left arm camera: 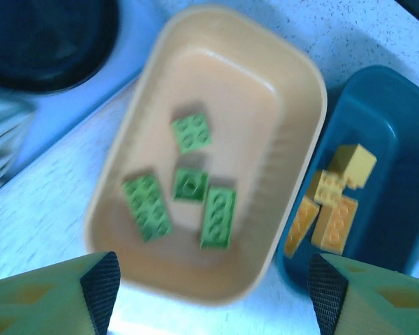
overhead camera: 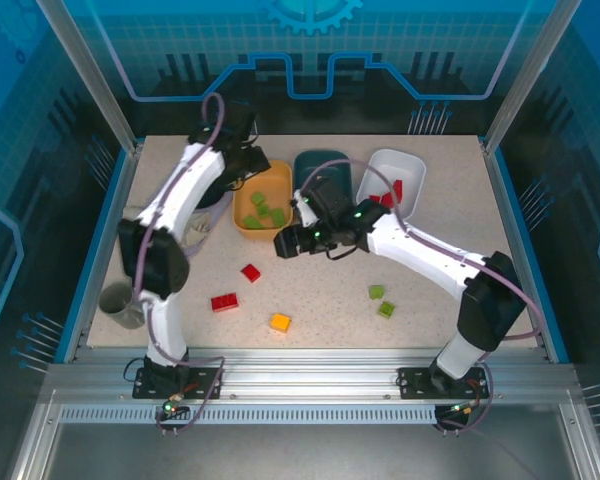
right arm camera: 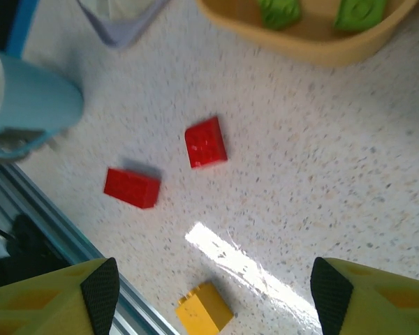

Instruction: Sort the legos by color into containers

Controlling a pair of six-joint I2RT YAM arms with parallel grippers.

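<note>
Right gripper (right arm camera: 214,287), fingers spread and empty, is nearer the square red brick (right arm camera: 206,142), which lies ahead on their centreline. Left gripper (left arm camera: 213,287) likewise spread.

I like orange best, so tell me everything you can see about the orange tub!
The orange tub is a shallow, rounded-rectangle dish that looks like smooth plastic. It sits flat on the speckled table, close beside the dark teal tub. Four green legos lie loose inside; nothing grips it.

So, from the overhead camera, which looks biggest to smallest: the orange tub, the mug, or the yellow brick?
1. orange tub
2. mug, clearly smaller
3. yellow brick, by far the smallest
</note>
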